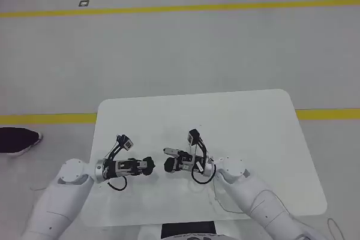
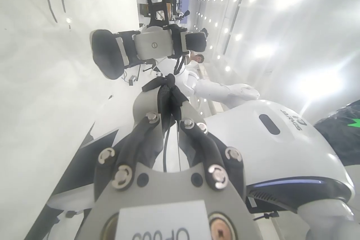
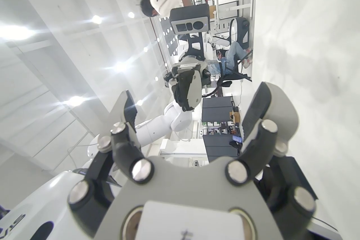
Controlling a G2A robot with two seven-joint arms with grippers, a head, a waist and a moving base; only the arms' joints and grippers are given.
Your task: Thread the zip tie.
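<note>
My left gripper (image 2: pixel 168 96) is shut on a black zip tie (image 2: pixel 165 85); the tie's end sticks out past the fingertips and its strip runs back between the fingers. In the top view the left gripper (image 1: pixel 149 165) and right gripper (image 1: pixel 168 163) face each other, a small gap apart, above the near middle of the white table (image 1: pixel 258 120). My right gripper (image 3: pixel 191 109) is open with nothing between its fingers. The left wrist view shows the right gripper (image 2: pixel 152 45) just beyond the tie's end, its black pads spread wide. I cannot make out the tie in the top view.
The table's top around and beyond the grippers is bare white. Its front edge lies close under both forearms. Yellow floor lines (image 1: pixel 336 113) run past the table's sides.
</note>
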